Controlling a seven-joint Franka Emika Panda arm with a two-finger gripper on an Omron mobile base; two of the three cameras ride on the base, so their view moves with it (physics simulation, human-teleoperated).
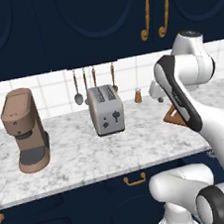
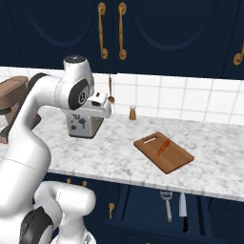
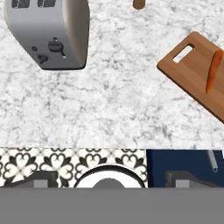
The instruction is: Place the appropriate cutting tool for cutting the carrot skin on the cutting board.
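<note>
Item: marble surface [image 2: 114, 152], set below dark blue cabinets. The cutting board [image 2: 163, 152] lay near the surface's front edge, turned at an angle, its slotted handle end toward the back wall; the carrot [image 2: 163, 147] rested on top of it, crosswise, presumably staged for peeling. Below the front edge, in an open drawer, lay a peeler-like tool [image 2: 167, 204] and a dark-handled knife [image 2: 183, 210] side by side, both untouched; the peeler was judged the fitting tool. A toaster [image 2: 83, 123] stood toward the back edge, a small brown shaker [image 2: 132, 113] beside the wall, a coffee machine [image 1: 25, 130] further left. The gripper [image 3: 111, 177] hung above the surface's front edge, empty; how wide the jaws stood could not be told.
</note>
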